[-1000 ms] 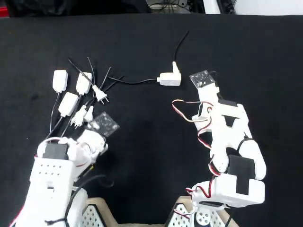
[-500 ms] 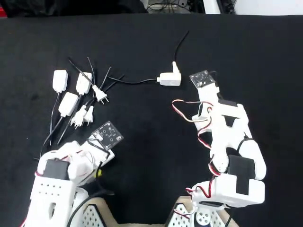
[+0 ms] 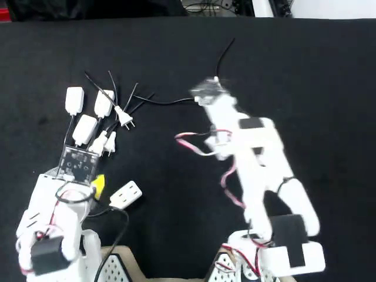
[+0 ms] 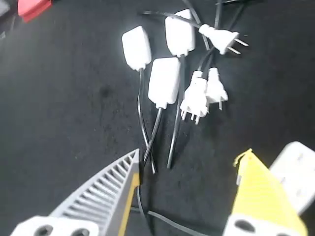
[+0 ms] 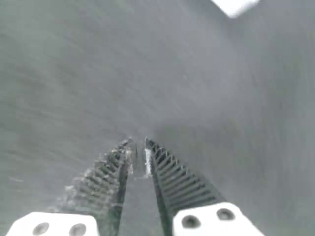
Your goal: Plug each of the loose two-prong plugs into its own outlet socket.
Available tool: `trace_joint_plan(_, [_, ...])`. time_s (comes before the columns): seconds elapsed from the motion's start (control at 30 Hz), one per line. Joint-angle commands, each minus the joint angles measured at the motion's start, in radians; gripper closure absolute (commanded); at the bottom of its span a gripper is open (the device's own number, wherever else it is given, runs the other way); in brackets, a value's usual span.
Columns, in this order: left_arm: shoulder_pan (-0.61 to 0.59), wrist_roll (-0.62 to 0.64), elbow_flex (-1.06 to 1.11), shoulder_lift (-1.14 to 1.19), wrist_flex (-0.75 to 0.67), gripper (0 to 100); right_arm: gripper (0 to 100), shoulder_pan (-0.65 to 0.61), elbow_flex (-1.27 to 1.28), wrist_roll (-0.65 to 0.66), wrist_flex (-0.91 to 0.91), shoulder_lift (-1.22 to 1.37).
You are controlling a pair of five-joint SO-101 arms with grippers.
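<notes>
The left gripper hangs with its jaws spread wide and empty above three loose plugs and three white sockets huddled on the black table, seemingly lined up to pick one. A fourth socket lies just beside it. The right gripper, pinched almost closed on nothing, points at the tabletop near a white block, probably awaiting its turn.
</notes>
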Motion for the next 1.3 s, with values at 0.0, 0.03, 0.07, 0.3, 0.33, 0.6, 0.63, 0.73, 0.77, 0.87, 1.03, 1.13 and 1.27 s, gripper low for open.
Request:
trace_joint_plan(0.0, [-0.061,0.091,0.145,-0.006,-0.107,69,96.4,-0.176,-0.191,-0.08,0.074,-0.007])
trace_joint_plan(0.03, [-0.091,0.127,0.173,-0.006,-0.126,69,96.3,-0.203,-0.243,-0.097,0.095,0.016])
trace_joint_plan(0.07, [-0.131,0.161,0.189,-0.006,-0.13,69,96.3,-0.224,-0.302,-0.107,0.115,0.044])
trace_joint_plan(0.3, [-0.363,0.195,0.249,-0.006,-0.13,69,96.2,-0.334,-0.662,-0.107,0.192,0.334])
trace_joint_plan(0.33, [-0.374,0.195,0.265,-0.006,-0.132,69,96.2,-0.347,-0.714,-0.106,0.203,0.386])
trace_joint_plan(0.6, [-0.387,0.077,0.351,-0.006,-0.14,69,81.0,-0.362,-1.248,-0.104,0.381,0.786])
trace_joint_plan(0.63, [-0.387,0.068,0.352,-0.006,-0.14,69,77.4,-0.364,-1.317,-0.103,0.411,0.835])
trace_joint_plan(0.73, [-0.386,0.068,0.358,-0.006,-0.16,69,72.5,-0.387,-1.514,-0.104,0.465,0.978])
trace_joint_plan(0.77, [-0.386,0.068,0.367,-0.006,-0.167,69,72.8,-0.4,-1.575,-0.11,0.468,1.027])
trace_joint_plan(0.87, [-0.386,0.068,0.374,-0.006,-0.17,69,73.7,-0.451,-1.745,-0.127,0.465,1.162])
trace_joint_plan(1.03, [-0.386,0.068,0.374,-0.006,-0.17,69,73.7,-0.483,-2.077,-0.18,0.466,1.368])
trace_joint_plan(1.13, [-0.386,0.068,0.374,-0.006,-0.17,69,73.7,-0.476,-2.218,-0.175,0.482,1.477])
trace_joint_plan(1.27, [-0.386,0.068,0.374,-0.006,-0.17,69,73.7,-0.47,-2.293,-0.175,0.488,1.578])
